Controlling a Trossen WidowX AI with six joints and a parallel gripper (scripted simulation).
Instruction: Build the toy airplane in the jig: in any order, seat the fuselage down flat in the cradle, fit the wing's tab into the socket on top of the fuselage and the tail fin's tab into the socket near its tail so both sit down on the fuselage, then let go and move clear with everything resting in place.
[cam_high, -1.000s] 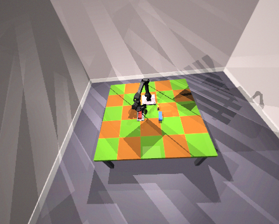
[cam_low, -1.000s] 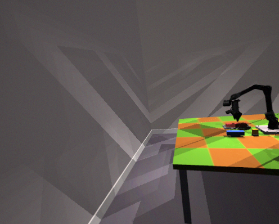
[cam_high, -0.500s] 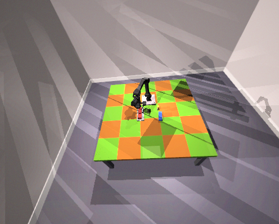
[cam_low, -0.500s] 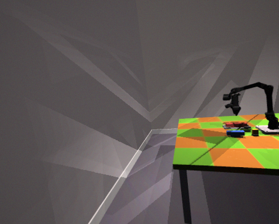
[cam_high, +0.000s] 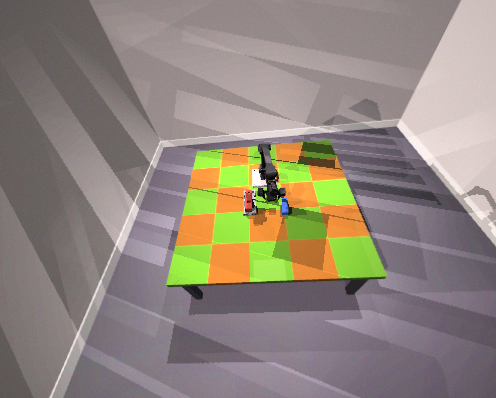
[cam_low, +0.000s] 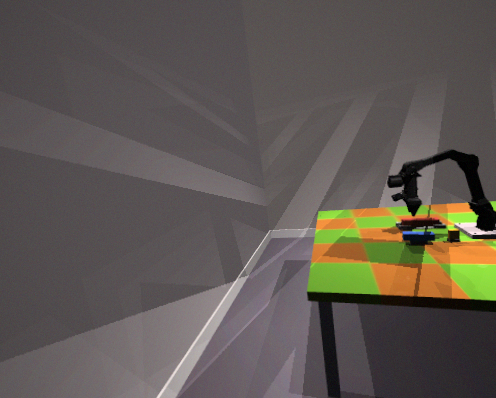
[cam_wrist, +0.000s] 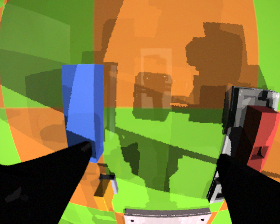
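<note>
The red fuselage (cam_high: 248, 200) (cam_low: 420, 220) (cam_wrist: 255, 131) lies lengthwise in the grey-white cradle (cam_wrist: 242, 93); a dark socket shows on its top. Whether it is fully down is hard to tell. The blue wing (cam_high: 285, 206) (cam_low: 419, 236) (cam_wrist: 84, 105) lies on the table on the other side, apart from the cradle. The small orange-yellow tail fin (cam_low: 453, 235) (cam_wrist: 104, 201) lies near the wing's end nearer the base, beside a finger in the wrist view. My gripper (cam_high: 272, 195) (cam_low: 414, 214) (cam_wrist: 156, 156) is wide open and empty, above the table between wing and cradle.
The white base plate (cam_high: 257, 178) (cam_low: 475, 231) (cam_wrist: 167, 216) of the arm stands behind the parts. The checkered table (cam_high: 230, 257) (cam_low: 340, 276) carries everything. Dark shadows of the arm fall across the table between the wing and the cradle.
</note>
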